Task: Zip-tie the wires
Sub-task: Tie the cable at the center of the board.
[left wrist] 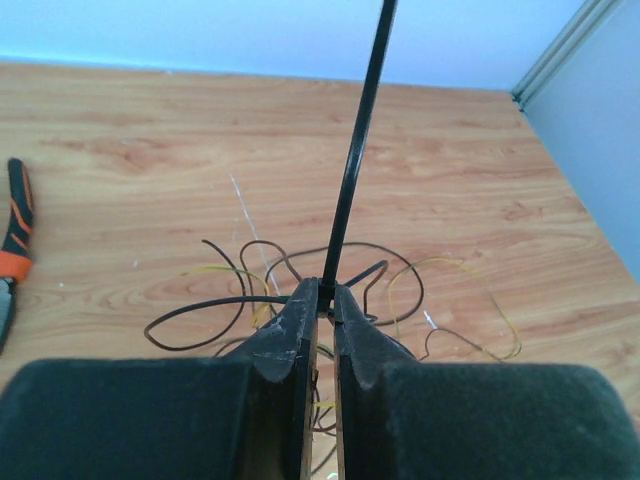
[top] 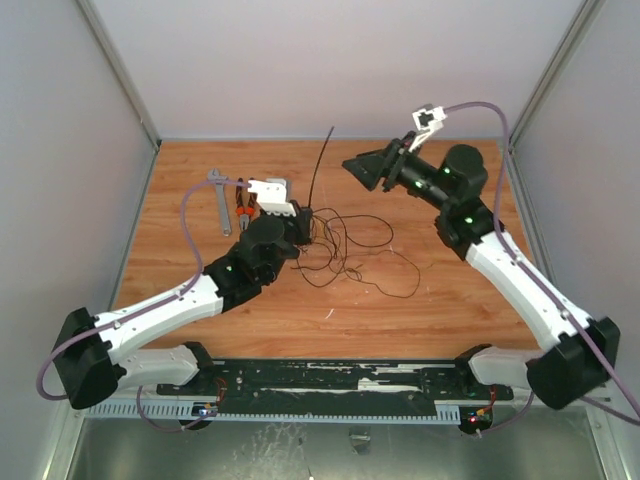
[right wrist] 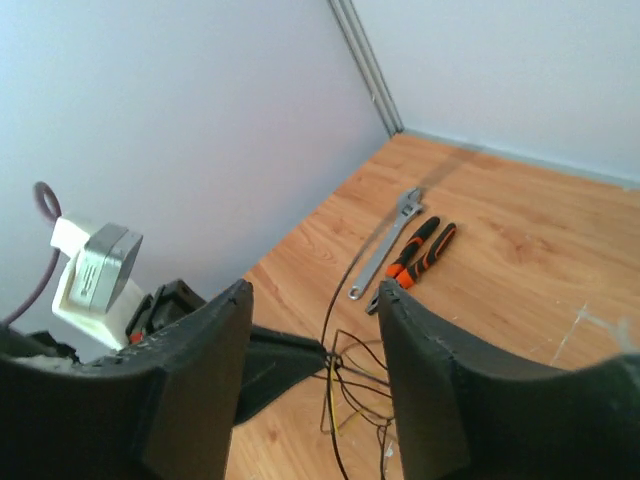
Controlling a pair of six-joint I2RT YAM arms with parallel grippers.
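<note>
1. Your left gripper [left wrist: 327, 300] pinches the stiff black zip tie [left wrist: 358, 150] at its base, mid-table, amid looping wires [top: 335, 245].
2. Your right gripper [right wrist: 312, 295] gapes open, empty.
3. Only the left wrist view shows that pinch clearly.

- the wires [top: 350, 250] sprawl in loops over the middle of the table [top: 460, 320], so low passes there hit them
- the zip tie [top: 320, 168] pokes up between the left gripper [top: 308, 222] and the right gripper [top: 360, 172]
- the pliers [top: 241, 208] and the wrench [top: 221, 205] clog the far-left patch
- front right is bare wood, plenty of room
</note>
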